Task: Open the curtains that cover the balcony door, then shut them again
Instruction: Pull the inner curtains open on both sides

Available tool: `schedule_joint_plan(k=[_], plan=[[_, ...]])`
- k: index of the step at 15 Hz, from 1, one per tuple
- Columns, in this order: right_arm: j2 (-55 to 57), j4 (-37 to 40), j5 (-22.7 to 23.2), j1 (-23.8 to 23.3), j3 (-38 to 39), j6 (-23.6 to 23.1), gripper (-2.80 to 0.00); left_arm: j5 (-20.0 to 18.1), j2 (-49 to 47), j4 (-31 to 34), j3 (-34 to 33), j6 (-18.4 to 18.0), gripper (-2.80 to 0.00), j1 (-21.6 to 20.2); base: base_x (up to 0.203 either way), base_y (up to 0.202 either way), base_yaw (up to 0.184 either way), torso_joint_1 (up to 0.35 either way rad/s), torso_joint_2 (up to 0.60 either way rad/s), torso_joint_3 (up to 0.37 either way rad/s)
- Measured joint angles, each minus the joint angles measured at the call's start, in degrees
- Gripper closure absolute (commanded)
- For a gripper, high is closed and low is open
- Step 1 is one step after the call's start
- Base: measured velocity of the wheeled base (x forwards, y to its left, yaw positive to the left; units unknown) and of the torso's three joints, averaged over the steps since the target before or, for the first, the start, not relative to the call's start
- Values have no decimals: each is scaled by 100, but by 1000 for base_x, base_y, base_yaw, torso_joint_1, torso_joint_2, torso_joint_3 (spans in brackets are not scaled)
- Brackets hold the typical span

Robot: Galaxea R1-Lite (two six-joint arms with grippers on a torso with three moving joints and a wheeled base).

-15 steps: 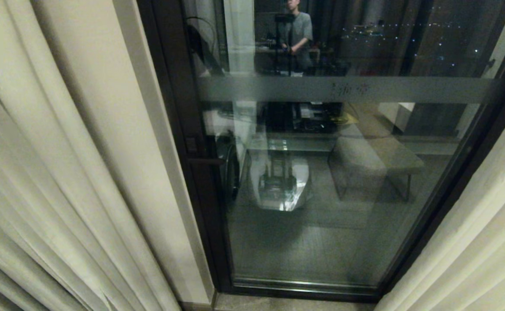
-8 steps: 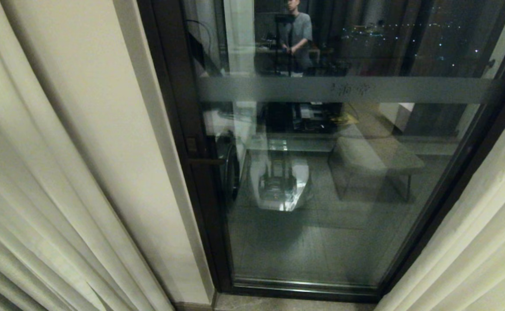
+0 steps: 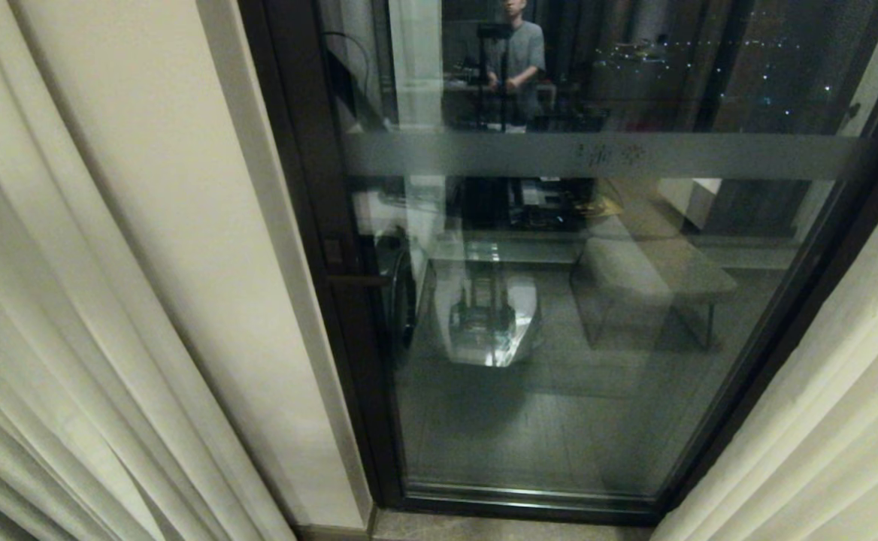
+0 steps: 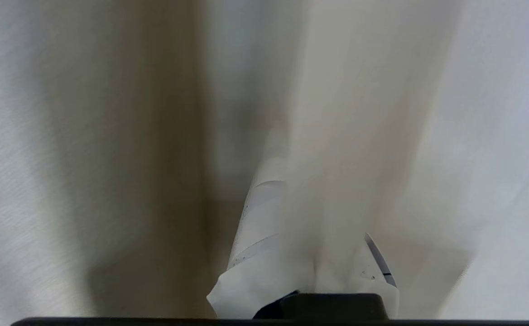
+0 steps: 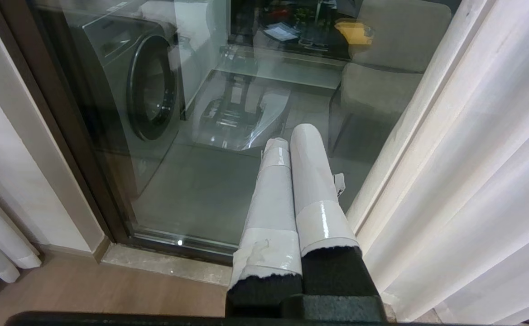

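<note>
The left curtain hangs at 9 o'clock in the head view, bunched in long folds beside a cream wall strip. The right curtain hangs at 4 o'clock. Between them the door shows bare, with its dark frame and a frosted band across the glass.

The left gripper is buried in the left curtain. Cloth lies all around it, and a fold runs down between its white taped fingers. It is clenched on that fold, as far as the blurry wrist view lets me tell. Neither arm shows in the head view.

The right gripper grips nothing, its two taped fingers pressed together. It points about level toward the glass of the door. The right curtain is just beside it, at its 3 o'clock in the wrist view, not touching.

The frosted band has small marks on it, too faint to read. A person is mirrored in the glass at 12 o'clock.
</note>
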State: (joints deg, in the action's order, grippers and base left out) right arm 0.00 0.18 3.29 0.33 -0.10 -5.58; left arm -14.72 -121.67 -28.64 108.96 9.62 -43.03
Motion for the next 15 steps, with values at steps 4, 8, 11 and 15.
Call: schedule_joint_plan(k=[4, 8, 11, 15], plan=[[0, -2, 1, -2, 0, 0, 0, -2, 329, -20, 8, -17, 0, 362, 0, 0, 0, 0, 0, 0], [0, 0, -1, 2, 0, 2, 0, -27, 496, -22, 7, -20, 0, 648, 0, 0, 0, 0, 0, 0], [0, -1, -1, 0, 0, 0, 0, -24, 565, -20, -4, -22, 0, 771, 0, 0, 0, 0, 0, 0], [0, 0, 0, -2, 0, 0, 0, -19, 602, -35, 7, -25, -280, 830, 0, 0, 0, 0, 0, 0]])
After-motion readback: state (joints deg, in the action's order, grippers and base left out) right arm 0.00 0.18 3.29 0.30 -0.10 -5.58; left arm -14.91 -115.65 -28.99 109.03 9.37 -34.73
